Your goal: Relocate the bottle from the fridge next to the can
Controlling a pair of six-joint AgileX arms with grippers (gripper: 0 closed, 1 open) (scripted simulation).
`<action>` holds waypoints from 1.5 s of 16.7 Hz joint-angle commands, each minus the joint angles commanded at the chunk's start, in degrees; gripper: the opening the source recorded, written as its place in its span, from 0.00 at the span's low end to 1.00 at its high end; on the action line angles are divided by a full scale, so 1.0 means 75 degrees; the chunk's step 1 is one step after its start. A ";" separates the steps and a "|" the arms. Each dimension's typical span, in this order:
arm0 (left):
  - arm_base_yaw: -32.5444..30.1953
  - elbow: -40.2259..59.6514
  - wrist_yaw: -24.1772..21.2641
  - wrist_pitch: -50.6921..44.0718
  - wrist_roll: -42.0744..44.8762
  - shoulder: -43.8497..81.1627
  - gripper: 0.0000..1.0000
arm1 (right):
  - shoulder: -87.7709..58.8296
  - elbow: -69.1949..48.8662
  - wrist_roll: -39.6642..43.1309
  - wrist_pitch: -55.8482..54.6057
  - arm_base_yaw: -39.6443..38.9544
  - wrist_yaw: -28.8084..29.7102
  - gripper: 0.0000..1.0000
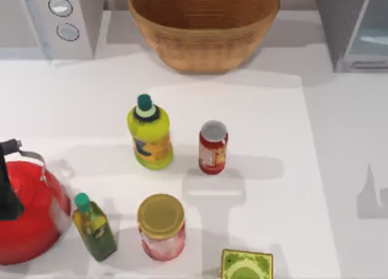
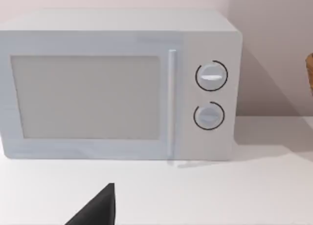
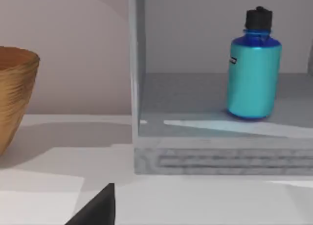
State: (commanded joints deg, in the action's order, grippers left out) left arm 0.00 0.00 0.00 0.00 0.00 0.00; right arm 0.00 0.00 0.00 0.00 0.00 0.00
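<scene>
The turquoise bottle (image 3: 253,73), with its blue shoulder and black cap, stands upright inside the open grey fridge (image 3: 225,159) in the right wrist view. The fridge (image 1: 351,30) sits at the table's back right corner in the top view. The red can (image 1: 213,147) with its silver top stands upright near the middle of the table. A dark part of my right gripper (image 3: 95,210) juts in low in the right wrist view, well short of the fridge. My left gripper (image 2: 95,210) faces the microwave, far from the bottle.
A white microwave (image 1: 54,21) stands back left and a wicker basket (image 1: 203,24) back centre. A yellow-green bottle (image 1: 149,133) stands left of the can. In front are a gold-lidded jar (image 1: 160,227), a small dark-green bottle (image 1: 94,227), a red kettle (image 1: 27,212) and a green box (image 1: 245,265).
</scene>
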 joint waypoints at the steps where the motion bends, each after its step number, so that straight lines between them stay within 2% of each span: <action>1: 0.0000 0.0000 0.0000 0.0000 0.0000 0.0000 1.00 | 0.0000 0.0000 0.0000 0.0000 0.0000 0.0000 1.00; 5: 0.0000 0.0000 0.0000 0.0000 0.0000 0.0000 1.00 | -0.0473 -0.0350 -0.0001 -0.0388 0.0093 -0.0044 1.00; 9: 0.0000 0.0000 0.0000 0.0000 0.0000 0.0000 1.00 | -0.2245 -0.1423 -0.0019 -0.1584 0.0345 -0.0241 1.00; 13: 0.0000 0.0000 0.0000 0.0000 0.0000 0.0000 1.00 | -0.5261 -0.2872 -0.0049 -0.3205 0.0665 -0.0554 1.00; 21: 0.0000 0.0000 0.0000 0.0000 0.0000 0.0000 1.00 | -1.2620 -0.5942 -0.0088 -0.6648 0.1375 -0.1204 1.00; 25: 0.0000 0.0000 0.0000 0.0000 0.0000 0.0000 1.00 | -1.5354 -0.7172 -0.0087 -0.8022 0.1670 -0.1440 1.00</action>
State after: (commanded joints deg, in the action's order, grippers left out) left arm 0.00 0.00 0.00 0.00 0.00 0.00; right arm -115.16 -53.79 -0.65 -60.17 12.52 -10.80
